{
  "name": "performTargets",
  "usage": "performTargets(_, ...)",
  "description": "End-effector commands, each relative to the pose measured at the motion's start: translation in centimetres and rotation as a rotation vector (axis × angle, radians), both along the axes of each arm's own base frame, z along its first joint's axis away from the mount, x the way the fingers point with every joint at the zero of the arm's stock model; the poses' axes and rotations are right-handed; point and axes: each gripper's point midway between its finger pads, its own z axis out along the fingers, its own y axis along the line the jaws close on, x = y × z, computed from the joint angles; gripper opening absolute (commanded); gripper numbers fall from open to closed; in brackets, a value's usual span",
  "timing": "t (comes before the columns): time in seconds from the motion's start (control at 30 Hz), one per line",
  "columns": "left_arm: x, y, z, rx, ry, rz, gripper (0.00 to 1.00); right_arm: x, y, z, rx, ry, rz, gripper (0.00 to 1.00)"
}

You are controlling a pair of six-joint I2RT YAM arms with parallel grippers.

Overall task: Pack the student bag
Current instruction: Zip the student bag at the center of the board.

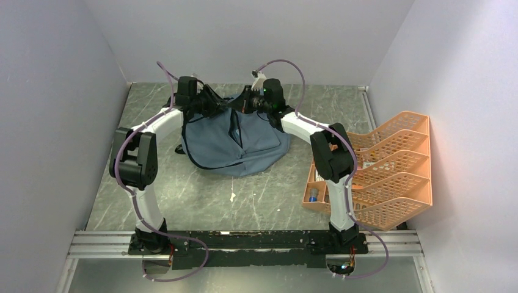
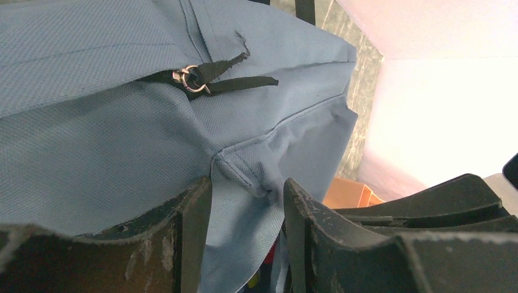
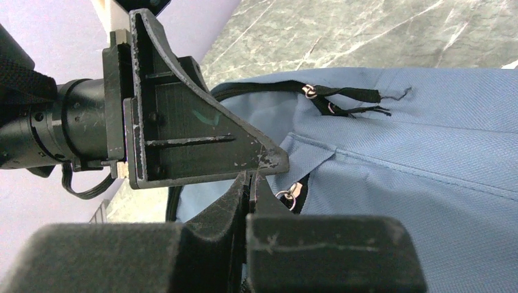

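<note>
The student bag (image 1: 235,143), slate blue-grey with black zips, lies slumped at the back middle of the table. My left gripper (image 1: 215,108) is at its top left edge. In the left wrist view the gripper (image 2: 247,189) is part open around a fold of the bag's fabric (image 2: 122,140) beside a seam. My right gripper (image 1: 247,105) is at the bag's top, close to the left one. In the right wrist view its fingers (image 3: 250,180) are pressed together right beside a zip ring (image 3: 287,196). What they pinch is hidden. A closed zip with frayed black pulls (image 3: 348,101) runs above.
An orange mesh tray organiser (image 1: 391,165) stands at the right with small items in its lower tiers, and its corner shows in the left wrist view (image 2: 345,192). Walls enclose the table at left, back and right. A small white scrap (image 1: 233,196) lies in front of the bag.
</note>
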Motion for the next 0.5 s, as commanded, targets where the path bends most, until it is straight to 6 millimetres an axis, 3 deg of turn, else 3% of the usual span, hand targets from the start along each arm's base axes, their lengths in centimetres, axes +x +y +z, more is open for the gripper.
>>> performTargets(0.0, 0.6, -2.1, 1.6, -0.059, -0.029, -0.055, 0.51, -0.6, 0.5, 2.5, 0.038, -0.054, 0.04, 0.0)
performTargets(0.33, 0.7, -4.1, 1.9, -0.103, -0.045, -0.094, 0.48, -0.7, 0.5, 2.1, 0.023, -0.053, 0.052, 0.0)
performTargets(0.47, 0.9, -4.9, 2.1, -0.115, -0.066, -0.128, 0.33, -0.8, 0.5, 2.1, 0.022, -0.05, 0.056, 0.0)
